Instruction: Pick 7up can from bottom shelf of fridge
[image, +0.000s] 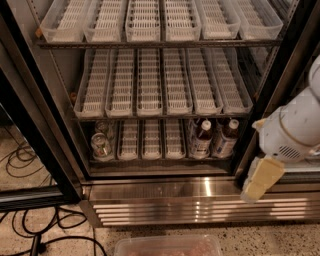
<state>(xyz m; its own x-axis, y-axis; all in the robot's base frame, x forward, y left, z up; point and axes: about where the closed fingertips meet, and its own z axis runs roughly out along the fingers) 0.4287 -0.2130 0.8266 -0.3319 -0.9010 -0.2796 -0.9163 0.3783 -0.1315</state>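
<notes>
The fridge (150, 192) stands open, with a black frame and a louvred steel base panel. On its dim bottom shelf (150, 150) the 7up can (101, 146) stands upright at the far left, silver top, pale green-and-white body with a red mark. My gripper (261, 179) is at the right, outside the fridge in front of the door frame. It hangs low at about the level of the base panel, far right of the can. Only its pale cream part and the white arm above it show.
Two white-capped brown bottles (201, 138) (226, 137) stand at the right of the bottom shelf. The two brighter upper tiers hold white slotted trays (150, 82). Black cables (30, 235) lie on the floor at the left. A clear plastic tub (170, 246) sits at the bottom edge.
</notes>
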